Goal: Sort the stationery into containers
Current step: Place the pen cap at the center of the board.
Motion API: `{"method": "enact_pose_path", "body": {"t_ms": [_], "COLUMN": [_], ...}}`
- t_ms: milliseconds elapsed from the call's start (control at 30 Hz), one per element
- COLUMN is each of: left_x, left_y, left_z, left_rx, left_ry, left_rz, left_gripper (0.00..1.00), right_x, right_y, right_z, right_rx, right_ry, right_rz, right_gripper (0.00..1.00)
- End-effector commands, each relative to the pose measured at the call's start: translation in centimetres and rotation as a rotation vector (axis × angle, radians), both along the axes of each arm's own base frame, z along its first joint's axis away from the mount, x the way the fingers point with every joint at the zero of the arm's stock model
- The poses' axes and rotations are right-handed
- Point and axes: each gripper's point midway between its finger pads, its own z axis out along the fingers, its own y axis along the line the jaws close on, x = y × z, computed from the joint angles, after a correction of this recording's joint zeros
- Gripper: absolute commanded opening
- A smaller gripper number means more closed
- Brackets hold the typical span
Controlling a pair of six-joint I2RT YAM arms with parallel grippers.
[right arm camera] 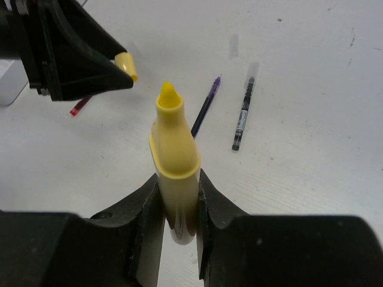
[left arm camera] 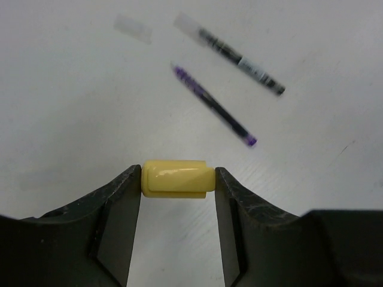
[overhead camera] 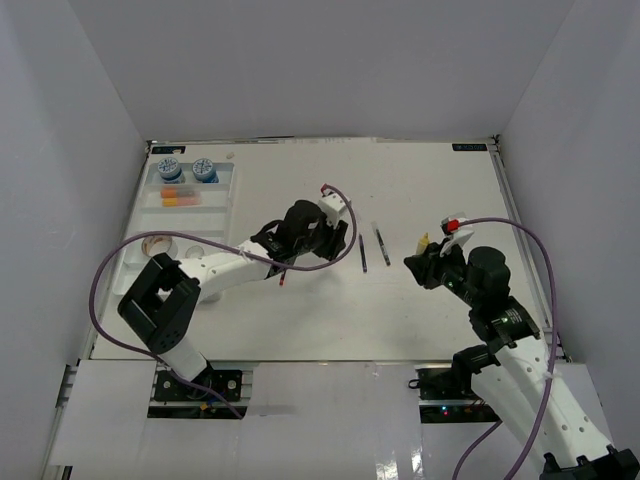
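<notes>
My left gripper is shut on a short yellow marker cap, pinched end to end between its fingertips above the table. My right gripper is shut on the yellow marker's body, whose bare tip points up and to the back. In the top view the two grippers face each other mid-table. A purple pen and a black pen lie between them. A red pen lies partly under the left arm. The white tray sits at far left.
In the tray are two blue-white tubs, orange markers and a tan tape roll. White walls close the table on three sides. Purple cables loop over both arms.
</notes>
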Motion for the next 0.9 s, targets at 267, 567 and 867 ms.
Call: {"method": "enact_pose_path", "body": {"t_ms": [267, 567, 867], "left_x": [-2.7, -3.7, -2.6], "left_y": [5.0, 5.3, 5.8], "left_z": [-7.0, -9.4, -4.5], "left_rx": [0.114, 0.148, 0.076], "left_ry": [0.07, 0.155, 0.271], "left_rz": [0.094, 0.097, 0.349], "left_gripper": [0.47, 0.72, 0.98], "right_x": [0.4, 0.5, 0.3], "right_y": [2.4, 2.4, 2.2], "right_z": [-0.7, -1.1, -1.3], "right_rx": [0.028, 0.011, 0.004], "right_ry": [0.0, -0.012, -0.021], "right_rz": [0.127, 0.138, 0.135], "right_gripper": [0.08, 0.08, 0.08]}}
